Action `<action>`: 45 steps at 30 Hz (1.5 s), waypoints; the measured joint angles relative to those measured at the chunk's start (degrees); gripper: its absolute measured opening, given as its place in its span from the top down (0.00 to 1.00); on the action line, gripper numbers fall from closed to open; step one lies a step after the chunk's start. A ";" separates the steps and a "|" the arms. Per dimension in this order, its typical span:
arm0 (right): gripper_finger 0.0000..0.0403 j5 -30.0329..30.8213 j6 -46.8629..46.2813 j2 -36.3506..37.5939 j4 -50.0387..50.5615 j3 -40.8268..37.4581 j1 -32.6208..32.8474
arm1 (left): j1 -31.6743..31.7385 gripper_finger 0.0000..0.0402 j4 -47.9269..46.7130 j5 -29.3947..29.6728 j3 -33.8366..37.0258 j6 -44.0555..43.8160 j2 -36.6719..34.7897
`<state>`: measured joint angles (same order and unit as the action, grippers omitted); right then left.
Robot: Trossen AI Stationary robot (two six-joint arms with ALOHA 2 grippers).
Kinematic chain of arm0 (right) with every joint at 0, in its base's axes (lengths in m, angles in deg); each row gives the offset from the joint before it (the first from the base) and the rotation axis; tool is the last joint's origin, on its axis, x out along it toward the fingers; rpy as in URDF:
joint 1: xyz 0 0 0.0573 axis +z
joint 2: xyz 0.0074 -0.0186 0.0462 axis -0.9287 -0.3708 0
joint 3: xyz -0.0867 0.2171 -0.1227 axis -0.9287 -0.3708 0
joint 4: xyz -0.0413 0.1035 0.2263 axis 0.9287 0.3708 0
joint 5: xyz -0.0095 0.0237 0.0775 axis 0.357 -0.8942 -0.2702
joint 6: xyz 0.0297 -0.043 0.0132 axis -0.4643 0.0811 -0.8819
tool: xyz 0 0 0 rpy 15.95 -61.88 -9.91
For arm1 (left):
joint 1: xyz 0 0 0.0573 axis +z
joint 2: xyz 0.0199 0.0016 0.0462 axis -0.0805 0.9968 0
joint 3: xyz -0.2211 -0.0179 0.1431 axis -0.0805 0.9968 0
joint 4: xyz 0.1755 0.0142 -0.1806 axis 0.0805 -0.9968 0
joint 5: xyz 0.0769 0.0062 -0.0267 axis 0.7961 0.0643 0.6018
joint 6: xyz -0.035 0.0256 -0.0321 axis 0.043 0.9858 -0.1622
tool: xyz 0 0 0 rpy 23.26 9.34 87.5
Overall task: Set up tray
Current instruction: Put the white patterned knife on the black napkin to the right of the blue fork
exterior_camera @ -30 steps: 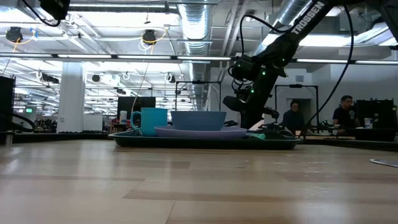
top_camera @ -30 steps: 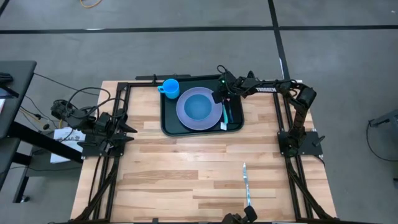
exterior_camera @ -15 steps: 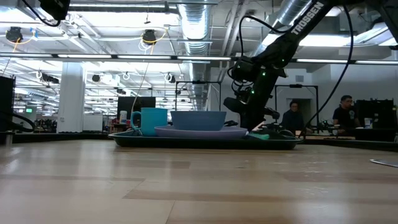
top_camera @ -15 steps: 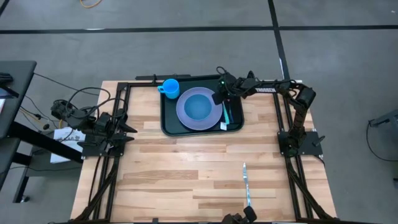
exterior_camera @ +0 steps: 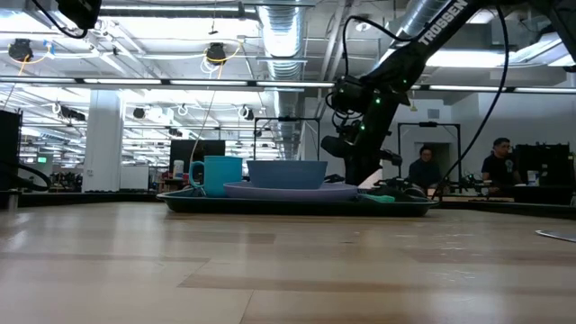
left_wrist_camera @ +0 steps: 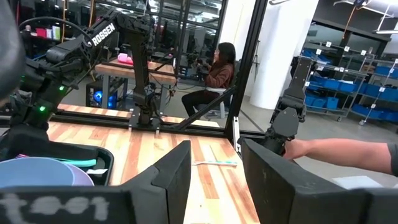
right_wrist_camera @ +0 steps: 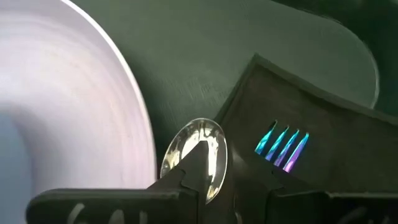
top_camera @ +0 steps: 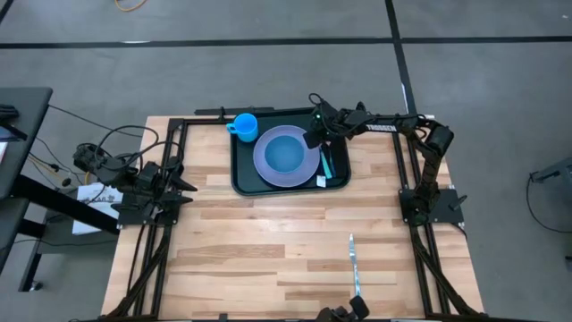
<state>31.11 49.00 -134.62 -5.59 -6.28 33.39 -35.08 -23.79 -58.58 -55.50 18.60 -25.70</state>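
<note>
The dark tray (top_camera: 241, 170) lies at the table's far middle. On it stand a blue cup (top_camera: 245, 125) and a lavender plate (top_camera: 268, 170) with a blue bowl (top_camera: 286, 152). On the tray's right strip lie teal-handled utensils (top_camera: 325, 165). In the right wrist view a shiny spoon bowl (right_wrist_camera: 199, 146) rests on the tray floor (right_wrist_camera: 205, 56) beside a flat black rectangle (right_wrist_camera: 261, 99) that carries iridescent fork tines (right_wrist_camera: 283, 146). My right gripper (top_camera: 313, 136) (right_wrist_camera: 227, 186) hovers open just above the spoon bowl. My left gripper (top_camera: 183, 183) (left_wrist_camera: 214, 180) waits open at the table's left edge.
A knife (top_camera: 354, 264) lies on the bare wood near the table's near right edge. Black frame rails run along the table's left, right and far sides. People sit in the room beyond, and a person's forearm (left_wrist_camera: 348, 149) shows in the left wrist view.
My right gripper has risen a little above the tray's right strip. One utensil's teal handle has shifted slightly away from the plate; the plate, bowl and cup have stayed where they were.
</note>
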 joint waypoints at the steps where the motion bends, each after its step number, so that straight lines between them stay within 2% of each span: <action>1: 0.85 0.01 -0.01 0.00 0.36 0.10 0.00 | 0.01 0.67 0.00 -0.01 0.00 0.00 0.00; 9: 0.85 0.06 -0.02 0.00 4.50 0.13 -0.02 | 0.01 0.67 0.00 -0.04 0.00 -0.03 0.00; 14: 0.85 0.39 0.09 1.84 12.74 0.14 -0.15 | 0.02 0.67 -0.02 -0.08 0.00 -0.04 0.00; 21: 0.85 1.71 -0.76 12.54 22.12 0.19 1.43 | 0.00 0.67 -0.10 -0.11 0.00 -0.09 0.00; 24: 0.85 1.62 -3.46 17.81 30.32 0.17 4.60 | 0.00 0.67 -0.09 -0.09 0.00 0.62 0.00; 29: 0.85 0.75 -15.67 25.67 40.08 -3.46 14.55 | 0.02 0.67 -0.09 0.02 0.00 2.14 0.00; 35: 0.85 -1.56 -34.37 31.16 43.18 -8.64 33.97 | 0.01 0.67 0.17 0.04 0.00 2.65 0.01; 40: 0.83 -1.62 -53.82 29.80 42.15 -9.25 50.13 | 0.02 0.67 1.70 0.02 0.00 2.69 0.00; 45: 0.79 -1.70 -67.62 25.37 34.82 -9.25 61.80 | 0.00 0.67 6.15 -0.92 -0.02 5.86 0.00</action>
<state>29.41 -18.62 -109.25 29.23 -15.53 95.19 -35.07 -17.64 -59.50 -55.51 24.46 -25.69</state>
